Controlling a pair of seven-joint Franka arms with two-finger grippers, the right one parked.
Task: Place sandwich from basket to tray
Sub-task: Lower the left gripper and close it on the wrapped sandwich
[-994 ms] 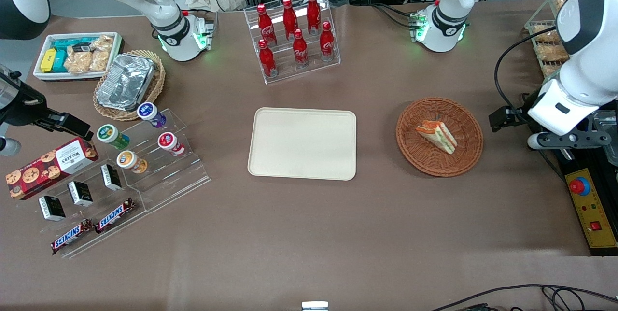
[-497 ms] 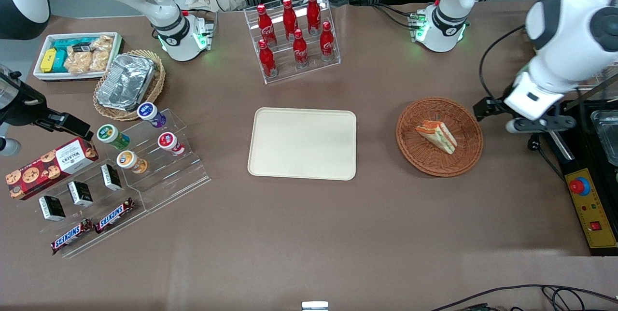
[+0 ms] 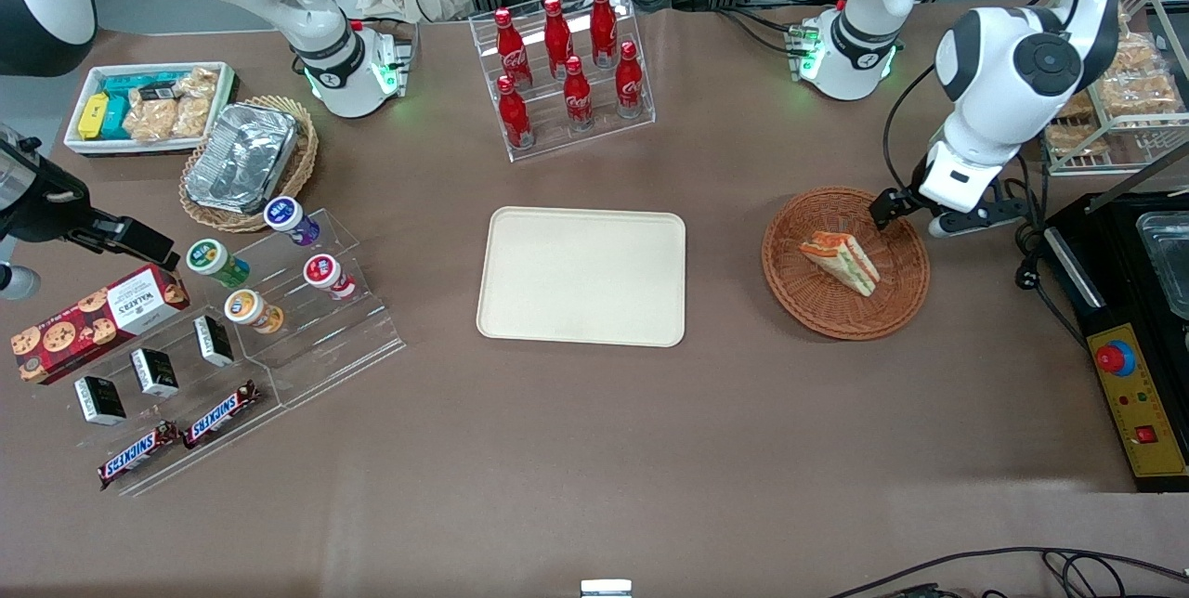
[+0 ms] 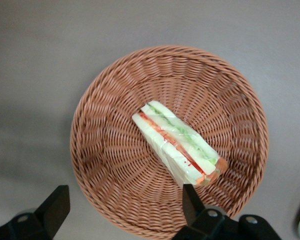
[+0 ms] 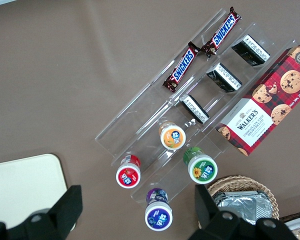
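While the sandwich (image 3: 841,262) lies untouched in the basket (image 3: 899,301) toward the working arm's end of the desk (image 3: 594,449), the gripper (image 4: 124,207) hovers above the rim, fingers (image 4: 56,206) wide and empty (nothing grasped yet). Pickup and transfer to the bare mid-desk tray (image 3: 581,275) remain.

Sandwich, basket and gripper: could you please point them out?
sandwich (image 3: 841,262): front view, top bread face.
basket (image 3: 896,305): front view, bare woven wall.
gripper (image 4: 121,206): left wrist view, midway between open fingertips, above basket.
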